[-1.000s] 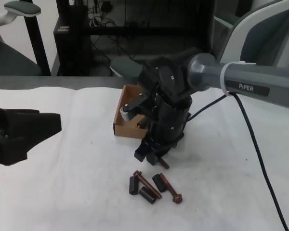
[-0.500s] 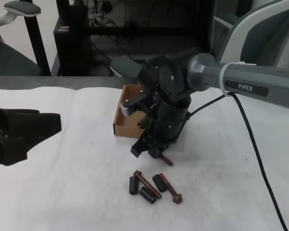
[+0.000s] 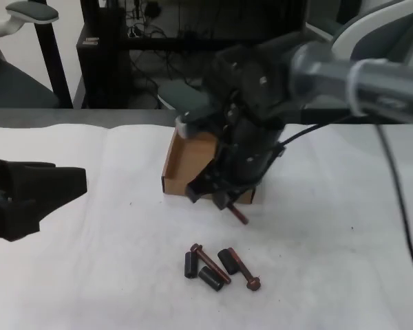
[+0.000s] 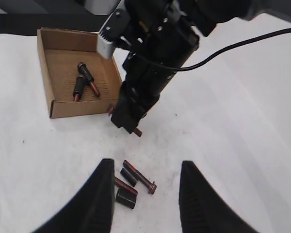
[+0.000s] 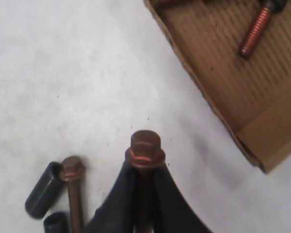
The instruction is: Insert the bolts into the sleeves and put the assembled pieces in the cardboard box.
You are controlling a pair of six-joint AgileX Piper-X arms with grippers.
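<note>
My right gripper [image 3: 219, 199] hangs just in front of the cardboard box [image 3: 171, 162], shut on a copper bolt [image 3: 237, 214] that sticks out below it. In the right wrist view the bolt's hex head [image 5: 145, 149] sits at the tips of the right gripper [image 5: 144, 171]; I cannot tell whether a sleeve is on its shank. Loose bolts [image 3: 210, 263] and black sleeves [image 3: 210, 278] lie on the white cloth nearer me. Two assembled pieces [image 4: 82, 82] lie in the box [image 4: 82, 108]. My left gripper [image 4: 145, 204] is open, well back from the loose parts, at the left [image 3: 55, 185].
The bench is covered by a white cloth [image 3: 330, 261] with free room to the right and left of the parts. A black cable [image 3: 392, 206] trails from the right arm across the right side. Chairs and a dark stand are behind the bench.
The right gripper has closed on the bolt and lifted it. The left gripper and the loose parts have stayed put.
</note>
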